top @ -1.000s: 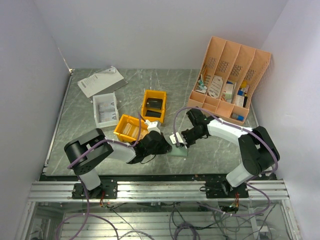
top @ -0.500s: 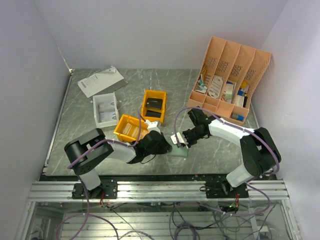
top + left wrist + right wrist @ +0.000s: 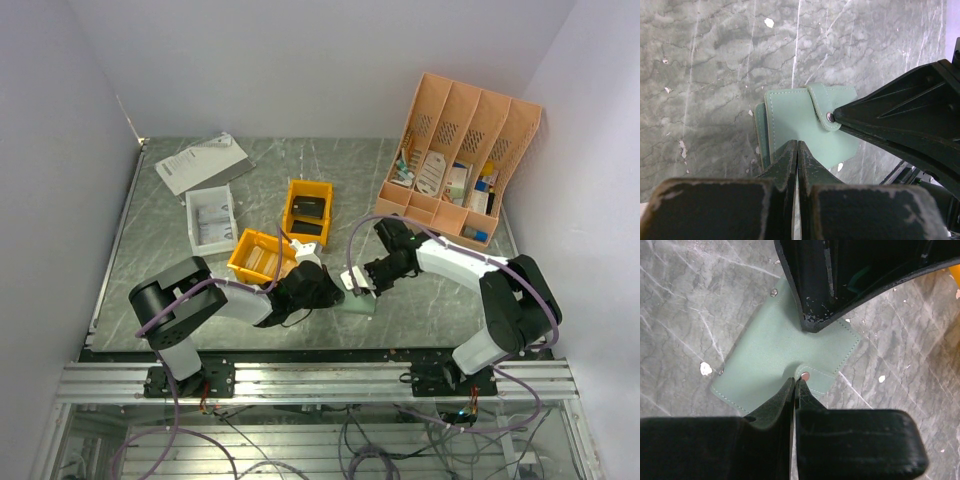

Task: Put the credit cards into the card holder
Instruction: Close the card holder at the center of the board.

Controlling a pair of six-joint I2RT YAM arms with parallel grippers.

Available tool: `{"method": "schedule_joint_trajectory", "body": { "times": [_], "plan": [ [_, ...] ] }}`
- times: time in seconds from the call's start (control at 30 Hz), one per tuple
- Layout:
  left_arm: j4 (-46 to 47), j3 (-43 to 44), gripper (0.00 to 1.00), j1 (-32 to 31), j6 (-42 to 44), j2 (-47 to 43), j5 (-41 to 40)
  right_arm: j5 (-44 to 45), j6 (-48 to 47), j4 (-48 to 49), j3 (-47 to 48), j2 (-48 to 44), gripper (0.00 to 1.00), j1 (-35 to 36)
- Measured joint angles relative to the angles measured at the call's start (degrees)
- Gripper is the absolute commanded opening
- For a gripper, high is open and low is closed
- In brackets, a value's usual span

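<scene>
The card holder [image 3: 800, 117] lies folded flat on the marble table, grey-green, its snap tab [image 3: 816, 379] fastened. My left gripper [image 3: 798, 143] is shut, with its tips resting on the holder's near edge. My right gripper [image 3: 795, 381] is also shut, its tips set against the tab beside the metal snap, with nothing visibly between the jaws. From above, both grippers meet over the holder [image 3: 360, 304]. No credit cards can be made out for certain. Some light flat items lie in a yellow bin [image 3: 260, 257].
A second yellow bin [image 3: 307, 211] holds a dark item. A clear tray [image 3: 211, 220] and a paper sheet [image 3: 200, 162] lie at the back left. A peach desk organiser [image 3: 458, 160] stands at the back right. The two arms' fingers are close together.
The right gripper has edged slightly left over the holder. The left arm has not visibly moved.
</scene>
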Motion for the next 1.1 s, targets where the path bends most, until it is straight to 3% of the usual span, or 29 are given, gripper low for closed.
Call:
{"method": "schedule_joint_trajectory", "body": {
  "times": [0.9,1.1],
  "plan": [
    [0.57,0.00,0.07,0.04,-0.07,0.35,0.35,5.51,0.61,0.87,0.00,-0.11,0.00,3.54],
    [2.62,-0.52,0.07,0.42,-0.76,1.03,1.57,6.71,1.16,0.85,0.00,-0.48,0.08,4.17]
  ]
}}
